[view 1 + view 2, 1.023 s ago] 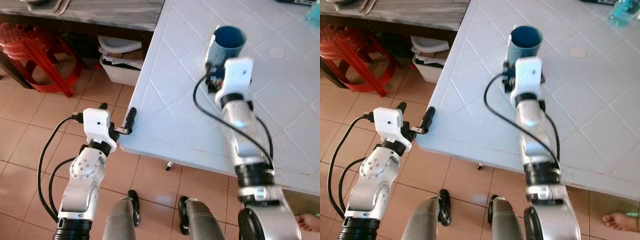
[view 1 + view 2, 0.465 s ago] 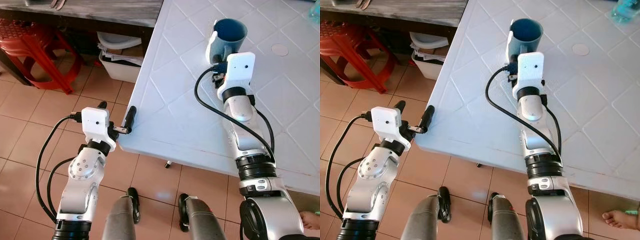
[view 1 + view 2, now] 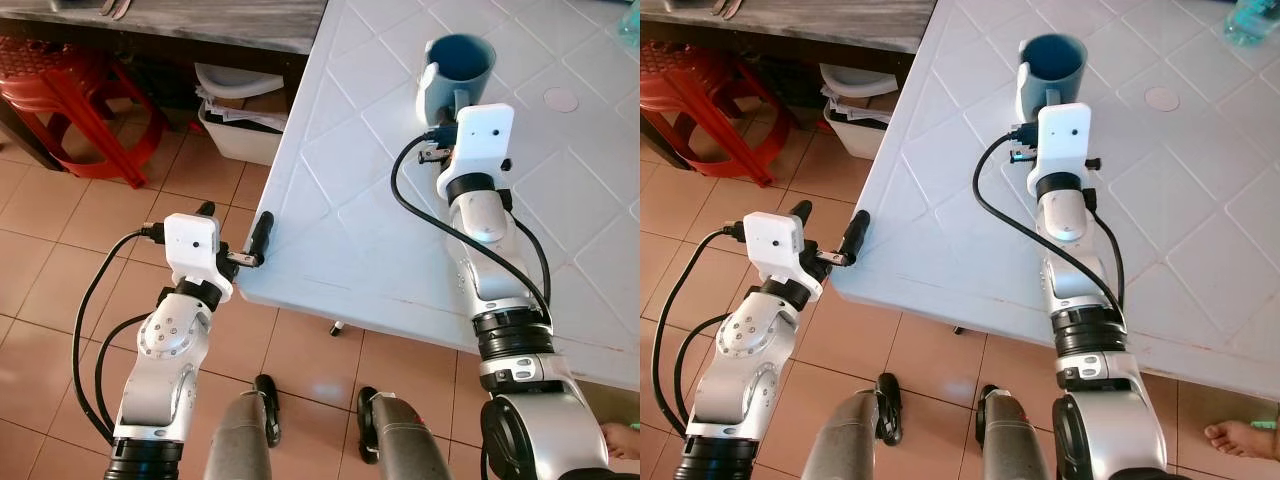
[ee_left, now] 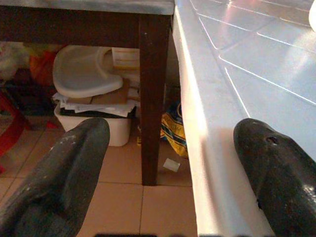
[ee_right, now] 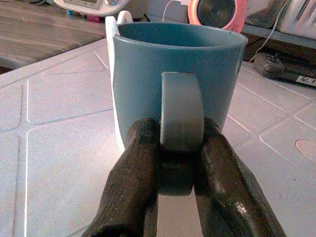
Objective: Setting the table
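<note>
Slightly advanced right gripper point(image 5: 175, 163) holds upright mug point(image 5: 177, 74), handle robotward.

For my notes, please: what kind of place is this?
Probably a home dining or kitchen area: a white table bearing a blue mug, a tiled floor, and a red stool nearby.

right gripper point(image 3: 436, 128) fingertips hidden behind its wrist camera housing point(image 3: 481, 135), red stool point(image 3: 62, 95) cropped at frame edge, teal bottle point(image 3: 1250, 20) cut off at corner
</note>
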Controlling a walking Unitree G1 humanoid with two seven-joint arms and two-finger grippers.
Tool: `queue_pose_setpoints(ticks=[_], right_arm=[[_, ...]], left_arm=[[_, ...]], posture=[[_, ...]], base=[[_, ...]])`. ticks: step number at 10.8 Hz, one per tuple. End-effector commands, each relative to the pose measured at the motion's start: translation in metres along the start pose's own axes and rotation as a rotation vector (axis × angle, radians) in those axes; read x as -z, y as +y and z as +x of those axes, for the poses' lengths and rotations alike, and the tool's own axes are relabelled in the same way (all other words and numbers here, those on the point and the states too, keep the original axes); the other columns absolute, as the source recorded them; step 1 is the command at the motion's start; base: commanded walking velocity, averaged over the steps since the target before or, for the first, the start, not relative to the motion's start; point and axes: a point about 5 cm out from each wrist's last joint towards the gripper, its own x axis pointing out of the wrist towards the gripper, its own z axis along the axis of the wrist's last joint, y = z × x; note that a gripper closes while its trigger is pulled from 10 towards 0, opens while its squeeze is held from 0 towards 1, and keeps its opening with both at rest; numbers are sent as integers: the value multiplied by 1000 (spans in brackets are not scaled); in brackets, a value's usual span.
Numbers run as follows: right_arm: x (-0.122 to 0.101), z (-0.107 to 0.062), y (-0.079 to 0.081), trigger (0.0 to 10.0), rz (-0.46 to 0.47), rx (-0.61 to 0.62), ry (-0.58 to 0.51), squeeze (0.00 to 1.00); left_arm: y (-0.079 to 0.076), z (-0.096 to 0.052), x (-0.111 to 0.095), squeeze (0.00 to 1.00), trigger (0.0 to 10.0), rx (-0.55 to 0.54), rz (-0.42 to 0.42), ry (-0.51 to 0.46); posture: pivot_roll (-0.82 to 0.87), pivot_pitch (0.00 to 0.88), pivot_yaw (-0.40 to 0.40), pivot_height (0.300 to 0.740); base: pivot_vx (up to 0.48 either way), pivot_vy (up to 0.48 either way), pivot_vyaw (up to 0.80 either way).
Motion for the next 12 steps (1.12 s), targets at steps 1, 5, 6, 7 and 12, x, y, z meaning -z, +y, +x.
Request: queue_pose_setpoints(ticks=[1,5,6,7,12], right_arm=[[1,0,-2,0,9,14,0,0],[-5,-6,-7,0,79,37,-37,0],[-10,-13,-5,0,146,34,-68,0],[-13,-18,-2,0,170,13,-90,0],[-12,-56,2,10000,137,-51,-101,0]], left_arm=[[0,-1,2,0,10000,-1,-11,15],[-11,4,-6,0,10000,84,-81,-30],[-5,5,-3,0,10000,27,-72,-19],[-2,5,-1,0,10000,-4,-60,-13],[9,10,4,0,10000,-75,-30,-5]], posture=[[-22,308,42,740],[-30,289,29,740],[-35,285,20,740],[-35,285,20,740],[-50,254,29,740]], base=[[0,0,0],[0,0,0],[0,0,0],[0,0,0],[0,480,0]])
